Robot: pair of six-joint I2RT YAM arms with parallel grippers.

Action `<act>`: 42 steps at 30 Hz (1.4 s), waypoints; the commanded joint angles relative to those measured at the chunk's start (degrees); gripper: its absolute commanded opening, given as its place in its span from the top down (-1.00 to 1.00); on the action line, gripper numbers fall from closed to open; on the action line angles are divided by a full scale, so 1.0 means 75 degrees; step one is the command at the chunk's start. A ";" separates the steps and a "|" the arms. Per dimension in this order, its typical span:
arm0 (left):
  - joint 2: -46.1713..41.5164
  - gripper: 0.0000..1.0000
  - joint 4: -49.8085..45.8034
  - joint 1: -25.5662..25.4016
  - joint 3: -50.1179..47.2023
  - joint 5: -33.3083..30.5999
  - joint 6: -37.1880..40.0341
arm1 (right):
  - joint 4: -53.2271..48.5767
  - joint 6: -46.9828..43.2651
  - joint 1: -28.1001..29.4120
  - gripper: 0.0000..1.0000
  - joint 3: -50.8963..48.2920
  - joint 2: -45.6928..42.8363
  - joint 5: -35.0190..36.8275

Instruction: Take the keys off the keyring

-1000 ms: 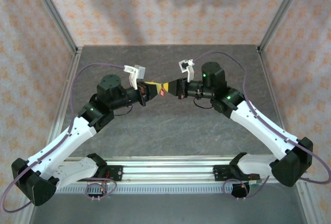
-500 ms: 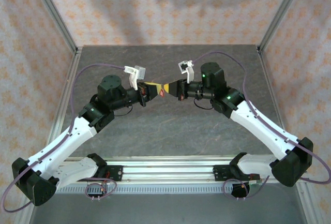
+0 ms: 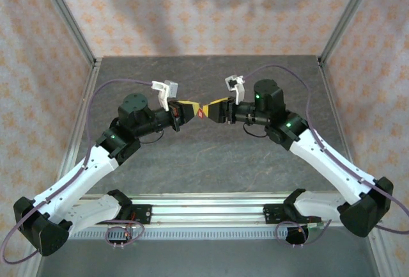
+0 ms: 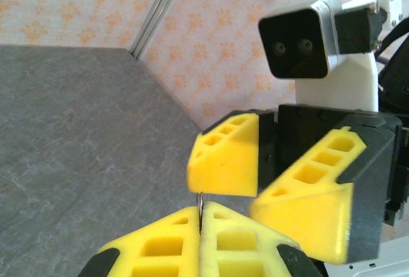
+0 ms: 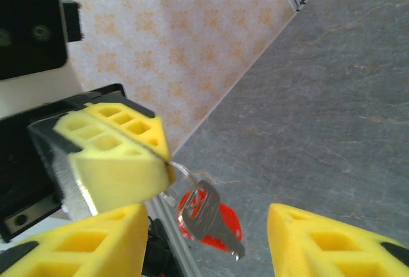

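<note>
Keyring [image 5: 181,171] pinched between pressed-together fingers of left gripper [image 4: 200,216]. Silver key [image 5: 199,210] and red tag [image 5: 225,227] hung below ring. Right gripper [image 5: 206,224] spread, key flanked, untouched.

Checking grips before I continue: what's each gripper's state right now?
Left gripper: closed, pinching the keyring.
Right gripper: open, holding nothing.

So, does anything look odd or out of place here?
Nothing is broken or spilled. The only unusual sight: a key and red tag dangle in mid-air above the table, hanging from a thin ring pinched in the left arm's shut jaws, while the right arm's jaws stand open close by.
</note>
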 commanded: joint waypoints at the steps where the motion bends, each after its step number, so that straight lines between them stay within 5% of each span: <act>1: -0.0057 1.00 0.0564 -0.0092 0.0072 0.0361 -0.0294 | 0.0810 0.0157 -0.0059 -0.19 -0.0407 -0.0344 -0.0438; 9: 0.0177 1.00 0.1313 -0.0092 0.0214 0.1045 -0.1032 | 0.1862 0.0465 -0.0069 -0.40 -0.0818 -0.0349 -0.1108; 21: 0.0390 1.00 0.2132 -0.0092 0.0219 0.1391 -0.1687 | 0.2517 0.0760 -0.0075 -0.36 -0.0796 -0.0326 -0.1907; 30: 0.0356 1.00 0.2212 -0.0092 0.0169 0.1268 -0.1746 | 0.2764 0.0944 -0.0075 0.09 -0.0892 -0.0467 -0.1982; 38: 0.0338 1.00 0.2377 -0.0079 0.0111 0.1244 -0.1839 | 0.3017 0.1128 -0.0073 0.17 -0.0991 -0.0442 -0.2075; 42: 0.0393 1.00 0.2806 -0.0086 0.0092 0.1415 -0.2157 | 0.3144 0.1207 -0.0063 -0.25 -0.1067 -0.0437 -0.1958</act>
